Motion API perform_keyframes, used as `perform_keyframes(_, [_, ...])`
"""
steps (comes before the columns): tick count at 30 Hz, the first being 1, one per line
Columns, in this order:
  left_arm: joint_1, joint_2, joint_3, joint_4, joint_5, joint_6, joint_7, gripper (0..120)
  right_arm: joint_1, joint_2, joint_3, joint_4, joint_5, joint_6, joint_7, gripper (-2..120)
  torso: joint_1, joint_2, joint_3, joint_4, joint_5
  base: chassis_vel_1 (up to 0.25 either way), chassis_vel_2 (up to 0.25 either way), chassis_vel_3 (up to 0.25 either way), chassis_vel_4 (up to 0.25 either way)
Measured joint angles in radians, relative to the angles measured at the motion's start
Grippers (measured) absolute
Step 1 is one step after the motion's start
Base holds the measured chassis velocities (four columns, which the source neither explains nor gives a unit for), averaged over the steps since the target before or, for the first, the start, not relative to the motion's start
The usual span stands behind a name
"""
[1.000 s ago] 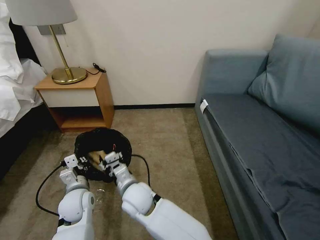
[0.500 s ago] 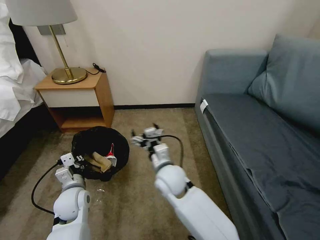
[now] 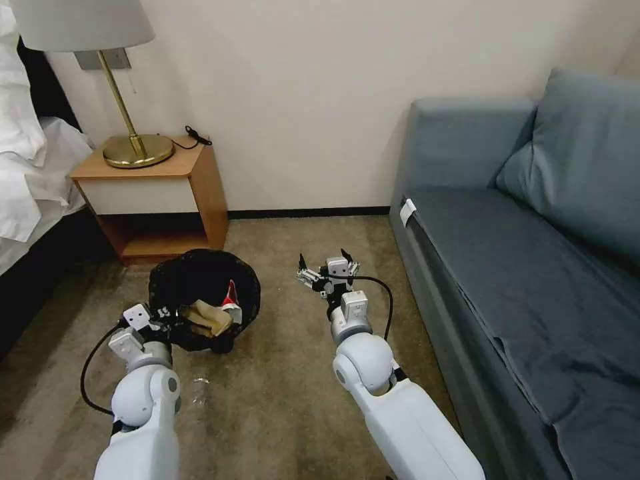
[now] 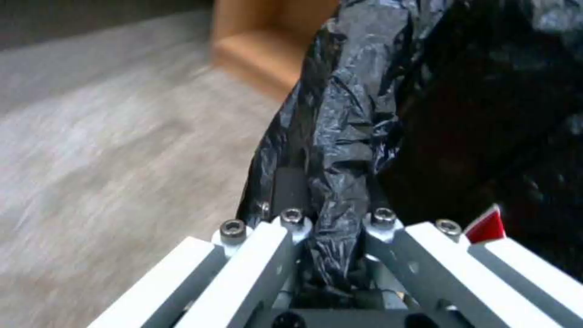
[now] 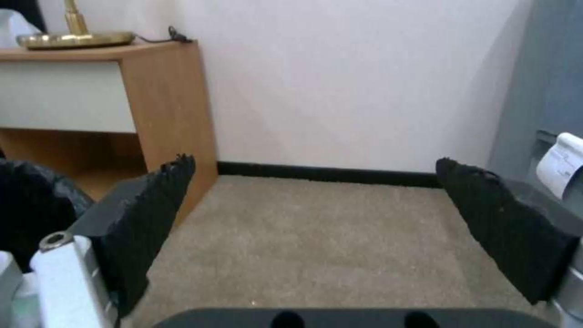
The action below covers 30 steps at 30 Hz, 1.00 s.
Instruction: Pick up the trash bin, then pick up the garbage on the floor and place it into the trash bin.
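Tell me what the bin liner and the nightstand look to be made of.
The trash bin liner looks like thin black plastic film: glossy, crinkled folds where the left gripper has its jaws shut on the rim. The nightstand looks like orange-brown wood or wood-look laminate, smooth and matte, with a pale drawer front; which one, I cannot tell.

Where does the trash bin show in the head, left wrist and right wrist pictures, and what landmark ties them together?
Head view: trash bin on the carpet before the nightstand, left gripper at its near rim.
Left wrist view: black liner pinched between the fingers.
Right wrist view: dark bulge at the frame edge.
Shared landmark: the nightstand.
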<state>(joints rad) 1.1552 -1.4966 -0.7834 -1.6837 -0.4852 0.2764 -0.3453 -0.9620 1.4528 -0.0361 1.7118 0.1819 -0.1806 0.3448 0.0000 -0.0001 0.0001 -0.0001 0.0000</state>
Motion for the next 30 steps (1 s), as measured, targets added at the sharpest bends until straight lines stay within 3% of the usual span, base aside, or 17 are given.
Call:
perform_keyframes(2, [-0.044,0.003,-0.004,0.066,-0.057,-0.027,-0.061,4,0.001,-0.005,-0.002,-0.003,-0.001,0.005,-0.001,100,0.000,0.000,0.000,0.0003,-0.0001,0.000,0.000,0.000,0.000])
perform_keyframes(8, [-0.105,0.005,-0.009,0.149,-0.156,-0.063,-0.099,4,0.001,-0.017,-0.024,-0.003,0.000,0.010,-0.009,100,0.000,0.000,0.000,-0.0001,0.0000,0.000,0.000,0.000,0.000])
perform_keyframes(19, [-0.113,-0.003,-0.011,0.175,-0.192,-0.072,-0.130,4,-0.017,-0.015,-0.034,-0.013,-0.015,0.024,-0.022,100,0.000,0.000,0.000,0.0002,0.0003,0.000,0.000,0.000,0.000])
perform_keyframes(20, [-0.109,-0.002,-0.010,0.171,-0.192,-0.070,-0.130,13,-0.017,-0.014,-0.033,-0.018,-0.016,0.027,-0.024,100,0.000,0.000,0.000,0.0001,0.0002,0.000,0.000,0.000,0.000])
perform_keyframes(25, [-0.106,0.003,-0.011,0.163,-0.189,-0.068,-0.131,26,-0.017,-0.011,-0.034,-0.022,-0.020,0.029,-0.026,100,0.000,0.000,0.000,0.0000,0.0001,0.000,0.000,0.000,0.000])
perform_keyframes(26, [-0.104,0.005,-0.012,0.157,-0.189,-0.066,-0.131,34,-0.020,-0.007,-0.038,-0.023,-0.023,0.030,-0.027,100,0.000,0.000,0.000,0.0001,0.0000,0.000,0.000,0.000,0.000])
perform_keyframes(30, [-0.101,0.006,-0.013,0.147,-0.189,-0.064,-0.134,48,-0.022,0.001,-0.047,-0.026,-0.027,0.030,-0.028,100,0.000,0.000,0.000,0.0001,0.0000,0.000,0.000,0.000,0.000])
